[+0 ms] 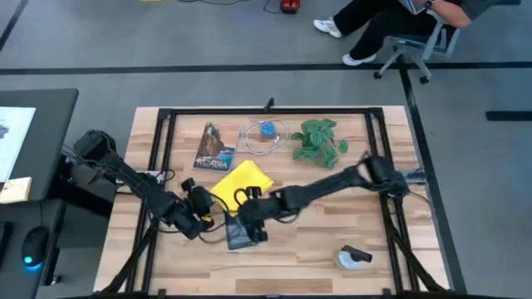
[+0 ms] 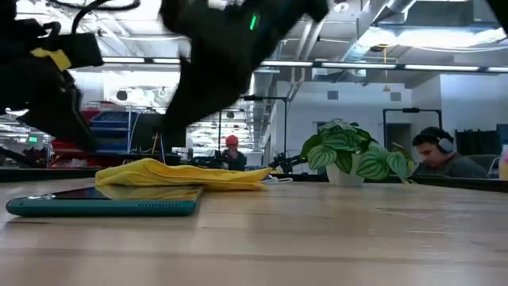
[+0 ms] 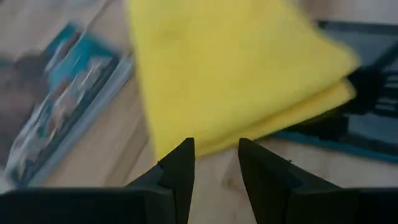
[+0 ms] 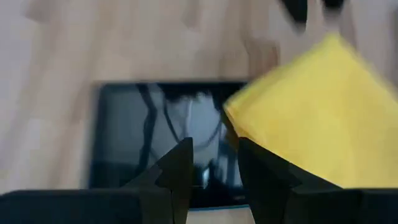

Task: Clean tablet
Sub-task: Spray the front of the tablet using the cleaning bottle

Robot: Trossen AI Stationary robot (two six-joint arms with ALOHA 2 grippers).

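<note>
My right gripper (image 4: 214, 163) hovered over the tablet (image 4: 155, 134), fingers slightly apart, empty. The tablet lay near the table's (image 1: 332, 249) front, its far edge under the yellow cloth (image 1: 243, 183). My left gripper (image 3: 216, 163), fingers narrowly parted, faced the cloth's corner.

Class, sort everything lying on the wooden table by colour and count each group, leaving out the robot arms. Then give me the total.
Yellow: 1, the cloth
Black: 1, the tablet
Green: 1, the plant
Blue: 1, the round object
White: 1, the coiled cable
Multicoloured: 1, the ACADIA booklet
Pale with a dark part: 1, the small object
Total: 7
</note>
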